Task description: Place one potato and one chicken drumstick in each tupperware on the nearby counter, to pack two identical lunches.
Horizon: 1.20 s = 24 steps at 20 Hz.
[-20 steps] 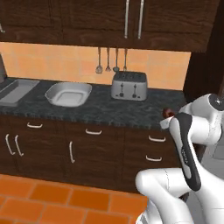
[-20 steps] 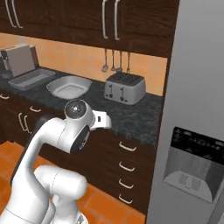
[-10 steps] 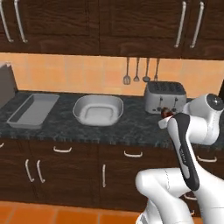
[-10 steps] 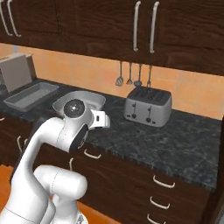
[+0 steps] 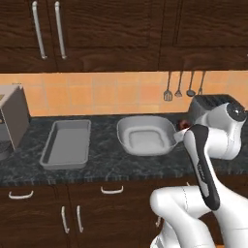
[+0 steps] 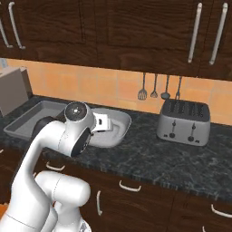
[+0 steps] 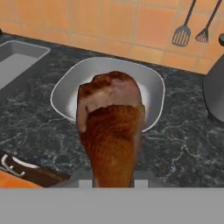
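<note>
An orange-brown chicken drumstick (image 7: 112, 131) stands large in the hand view, plump end up, with my gripper (image 7: 113, 180) shut on its lower part; the fingertips are hidden behind it. Beyond it lies the white rounded-oval tupperware (image 7: 66, 87) on the dark speckled counter (image 7: 183, 144). The grey rectangular tupperware (image 5: 66, 142) lies to the dish's left and holds nothing. From the left base view the white dish (image 5: 144, 135) holds nothing, and the drumstick (image 5: 184, 125) shows as a small reddish lump at the dish's right rim, by my hand. The potatoes are out of view.
A silver toaster (image 6: 183, 121) stands on the counter right of the dish. A grey coffee machine (image 5: 12, 116) stands at the far left. Spatulas and spoons (image 6: 154, 86) hang on the orange tiled wall. Dark wall cabinets (image 5: 97, 29) hang above, and drawers with silver handles (image 5: 112, 190) sit below.
The whole scene has slid right in both base views, so the base has driven left along the counter. The tray and dish now sit in front. The drumstick stays in the gripper.
</note>
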{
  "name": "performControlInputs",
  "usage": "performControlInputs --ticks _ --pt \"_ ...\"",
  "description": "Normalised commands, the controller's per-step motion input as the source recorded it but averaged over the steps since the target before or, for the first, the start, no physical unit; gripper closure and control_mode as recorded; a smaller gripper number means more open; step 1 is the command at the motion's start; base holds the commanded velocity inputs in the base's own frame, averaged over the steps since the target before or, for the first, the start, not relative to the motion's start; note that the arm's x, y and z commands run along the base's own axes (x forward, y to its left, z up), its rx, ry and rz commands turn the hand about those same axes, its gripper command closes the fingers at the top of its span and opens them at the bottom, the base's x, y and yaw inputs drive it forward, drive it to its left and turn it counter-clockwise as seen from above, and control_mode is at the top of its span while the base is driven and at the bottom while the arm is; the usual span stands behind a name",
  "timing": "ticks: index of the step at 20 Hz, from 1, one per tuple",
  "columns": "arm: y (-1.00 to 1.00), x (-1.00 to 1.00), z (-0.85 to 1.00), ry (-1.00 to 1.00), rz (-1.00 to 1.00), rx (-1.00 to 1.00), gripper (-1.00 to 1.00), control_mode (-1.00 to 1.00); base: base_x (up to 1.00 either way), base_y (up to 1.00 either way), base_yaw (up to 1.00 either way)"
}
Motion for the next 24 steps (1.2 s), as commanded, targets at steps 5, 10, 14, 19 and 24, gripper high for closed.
performControlInputs --ticks 5,10,14,19,24 --pt "0.0 0.0 0.0 0.0 0.0 0.0 1.0 1.0 0.5 0.77 -0.3" --pt "-0.11 0.77 -0.44 0.08 -0.04 -0.03 1.0 -1.0 0.0 0.0 0.0" --pt "-0.39 0.89 -0.45 0.21 0.0 0.03 1.0 -1.0 0.0 0.0 0.0" --pt "-0.15 0.57 -0.18 0.26 0.0 0.03 1.0 -1.0 0.0 0.0 0.0" --pt "-0.19 0.34 -0.39 0.02 0.0 0.0 1.0 -1.0 0.0 0.0 0.0"
